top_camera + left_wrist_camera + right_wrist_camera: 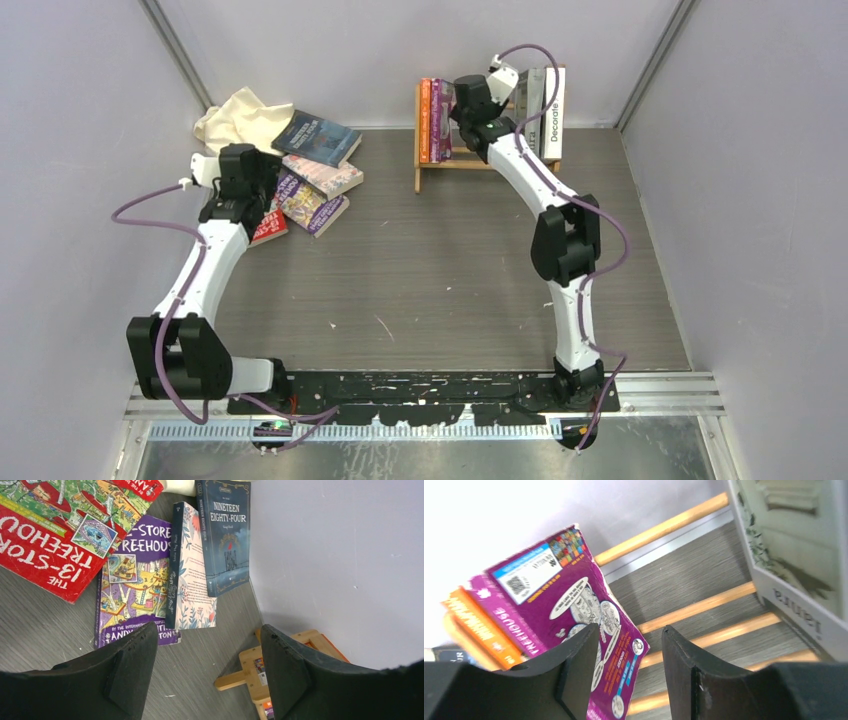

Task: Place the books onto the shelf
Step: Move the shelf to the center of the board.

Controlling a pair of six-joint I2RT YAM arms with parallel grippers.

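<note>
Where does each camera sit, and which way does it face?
Top: above and behind the bases, looking down at the table; both arms show.
Left wrist: on that arm, facing loose books; open jaws show.
Right wrist: on that arm, facing the shelf and purple book; jaws show.
Shared: both wrist views catch the shelf.

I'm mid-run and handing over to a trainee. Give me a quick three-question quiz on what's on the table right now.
1. True or false: the Nineteen Eighty-Four book stands on the shelf.
2. How many loose books show on the table by the left gripper? A two, B four, C six.
3. Fill in: beside the purple Treehouse book on the shelf, the right gripper's jaws are ____.
Key: 1 false, it lies among the loose books; 2 B; 3 open.
</note>
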